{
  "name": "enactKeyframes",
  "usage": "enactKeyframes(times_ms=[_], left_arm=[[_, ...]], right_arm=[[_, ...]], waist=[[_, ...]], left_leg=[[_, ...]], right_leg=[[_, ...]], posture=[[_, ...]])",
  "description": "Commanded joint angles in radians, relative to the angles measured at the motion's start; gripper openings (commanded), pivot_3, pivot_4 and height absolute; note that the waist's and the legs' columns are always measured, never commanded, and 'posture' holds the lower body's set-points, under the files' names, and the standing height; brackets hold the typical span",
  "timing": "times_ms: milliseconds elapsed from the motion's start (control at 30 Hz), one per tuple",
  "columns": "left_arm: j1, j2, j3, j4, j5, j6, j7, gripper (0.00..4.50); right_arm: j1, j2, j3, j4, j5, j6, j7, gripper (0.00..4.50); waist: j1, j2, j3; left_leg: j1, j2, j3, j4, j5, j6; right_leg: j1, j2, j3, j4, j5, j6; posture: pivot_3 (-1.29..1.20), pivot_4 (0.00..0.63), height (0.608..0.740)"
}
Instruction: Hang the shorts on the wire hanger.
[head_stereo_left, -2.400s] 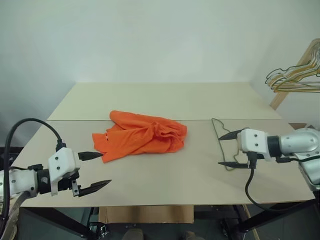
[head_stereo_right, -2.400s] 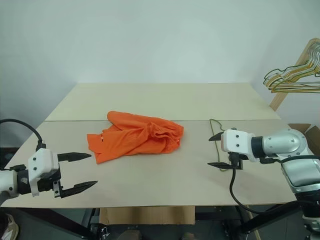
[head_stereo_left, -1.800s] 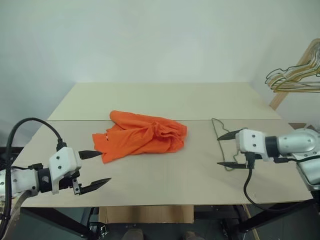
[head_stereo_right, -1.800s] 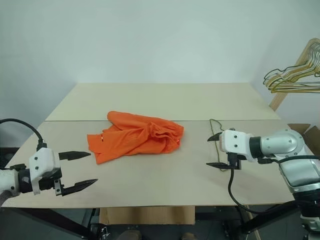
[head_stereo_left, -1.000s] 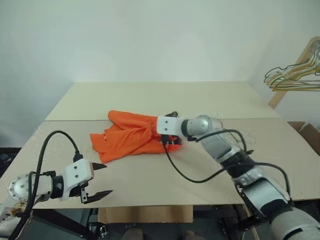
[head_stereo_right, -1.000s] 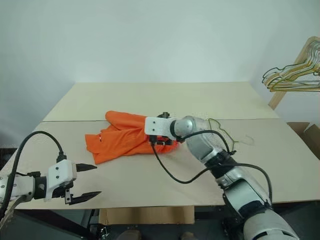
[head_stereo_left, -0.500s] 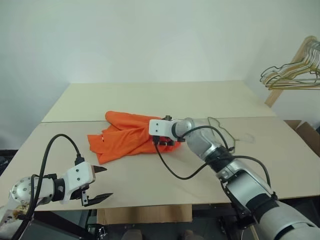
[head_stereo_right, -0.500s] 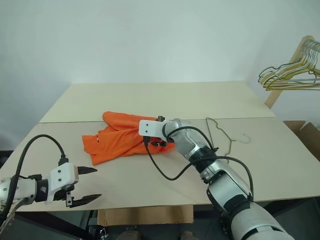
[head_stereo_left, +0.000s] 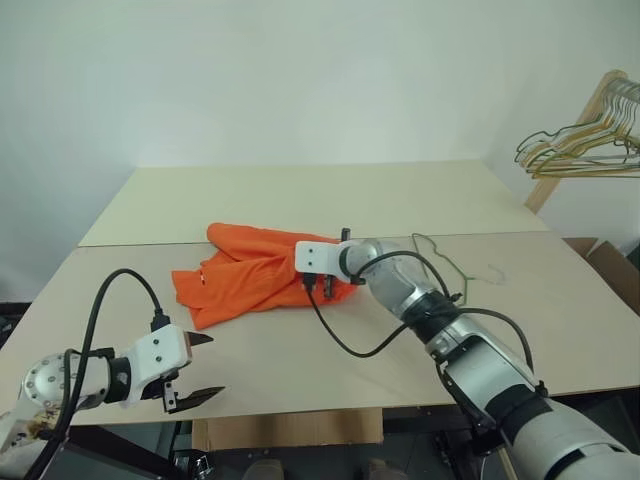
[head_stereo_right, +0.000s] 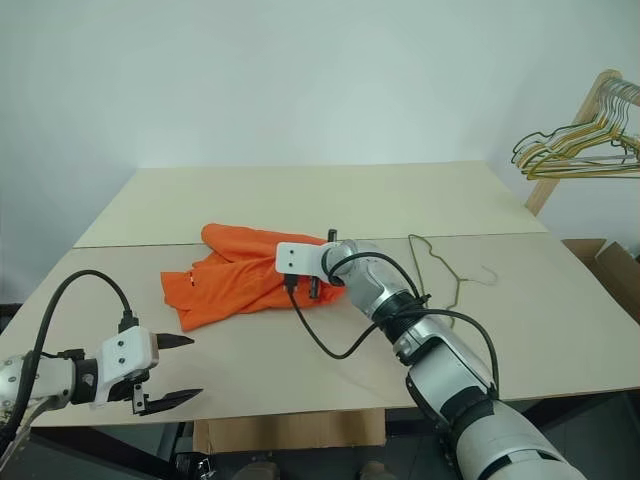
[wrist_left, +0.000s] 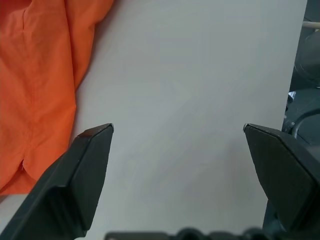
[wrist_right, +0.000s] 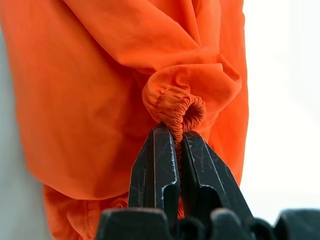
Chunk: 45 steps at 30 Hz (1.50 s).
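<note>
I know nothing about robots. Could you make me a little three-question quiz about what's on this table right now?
1. True or false: the right hand is pinching a gathered fold of the orange shorts.
2. The left hand is: A) open over bare table, B) shut on the shorts, C) holding a hanger.
3. What thin item lies on the table to the right of the shorts?

Key: 1 true; 2 A; 3 the wire hanger.
</note>
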Motion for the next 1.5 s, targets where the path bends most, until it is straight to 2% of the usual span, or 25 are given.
enactKeyframes(times_ms=[33,133,233,400,533,733,867,1200,1233,1400,1500], left_arm=[[-0.074,-0.013,-0.017,0.056,0.061,-0.033,0.072,4.5],[-0.176,-0.018,-0.062,0.175,0.143,-0.063,0.13,4.5],[-0.3,-0.04,-0.098,0.338,0.166,-0.121,0.145,4.5],[-0.473,-0.052,-0.183,0.608,0.212,-0.247,0.099,4.5],[-0.55,-0.074,-0.217,0.73,0.182,-0.259,0.015,4.5],[-0.661,-0.14,-0.264,0.939,0.22,-0.331,0.002,4.5],[-0.686,-0.136,-0.314,1.014,0.271,-0.366,-0.015,3.63],[-0.663,-0.121,-0.308,1.02,0.284,-0.376,0.019,0.25],[-0.663,-0.121,-0.308,1.024,0.287,-0.375,0.028,0.08],[-0.65,-0.113,-0.3,1.002,0.283,-0.383,0.048,0.08],[-0.595,-0.075,-0.242,0.868,0.202,-0.373,-0.003,0.08]], right_arm=[[-0.007,0.001,-0.013,-0.035,-0.008,-0.023,-0.011,0.02],[0.011,-0.014,-0.023,-0.059,-0.006,-0.034,-0.019,0.02],[0.04,-0.035,-0.044,-0.11,0.001,-0.034,-0.033,0.02],[0.095,-0.079,-0.059,-0.214,0.012,-0.003,-0.002,0.02],[0.116,-0.085,-0.067,-0.247,0.012,0.019,0.001,0.02],[0.135,-0.083,-0.075,-0.278,0.012,0.044,0.008,0.02],[0.136,-0.087,-0.076,-0.285,0.012,0.048,0.012,0.0],[0.128,-0.086,-0.079,-0.276,0.019,0.048,0.014,0.0],[0.127,-0.085,-0.078,-0.274,0.019,0.047,0.013,0.0],[0.126,-0.086,-0.079,-0.275,0.023,0.045,0.014,0.0],[0.136,-0.103,-0.095,-0.306,0.033,0.055,0.02,0.0]], waist=[[0.0,0.0,0.0],[0.007,0.0,0.0],[0.01,0.0,0.0],[0.006,0.0,0.0],[-0.008,0.0,0.0],[-0.019,-0.001,0.0],[-0.022,-0.001,-0.001],[-0.024,0.0,-0.001],[-0.024,0.0,-0.001],[-0.024,0.0,-0.001],[-0.035,0.0,-0.001]], left_leg=[[0.0,0.0,0.0,0.0,0.0,0.0],[0.0,0.0,-0.001,0.0,0.0,-0.001],[0.0,-0.001,-0.001,0.0,0.001,-0.001],[-0.001,-0.001,-0.001,0.0,0.001,-0.001],[-0.001,-0.001,-0.001,0.0,0.0,-0.001],[-0.001,-0.002,-0.002,0.0,0.001,-0.001],[0.0,-0.002,-0.003,0.0,0.001,-0.001],[0.002,-0.002,-0.004,0.0,0.001,-0.002],[0.002,-0.002,-0.004,0.0,0.001,-0.002],[0.002,-0.002,-0.004,0.0,0.001,-0.002],[0.001,-0.001,-0.004,0.0,0.001,-0.002]], right_leg=[[0.0,0.0,0.0,0.0,0.0,0.0],[0.0,0.0,0.0,0.001,0.0,0.0],[0.0,0.0,0.0,0.001,0.0,0.0],[0.0,0.0,0.0,0.0,0.0,0.0],[0.0,0.0,0.0,-0.001,0.0,0.0],[0.001,0.0,0.0,0.0,0.0,0.0],[0.002,0.0,0.0,0.001,0.0,0.0],[0.002,0.001,0.0,0.004,0.0,0.0],[0.002,0.001,0.0,0.004,0.0,0.0],[0.002,0.001,0.0,0.003,0.0,0.0],[0.001,0.001,0.0,0.003,0.0,0.0]], posture=[[0.17,0.0,0.74],[0.17,0.0,0.74],[0.17,0.0,0.74],[0.13,0.0,0.74],[0.11,0.0,0.74],[0.1,0.0,0.74],[0.1,0.0,0.74],[0.11,0.0,0.74],[0.11,0.0,0.74],[0.11,0.0,0.74],[0.11,0.0,0.74]])
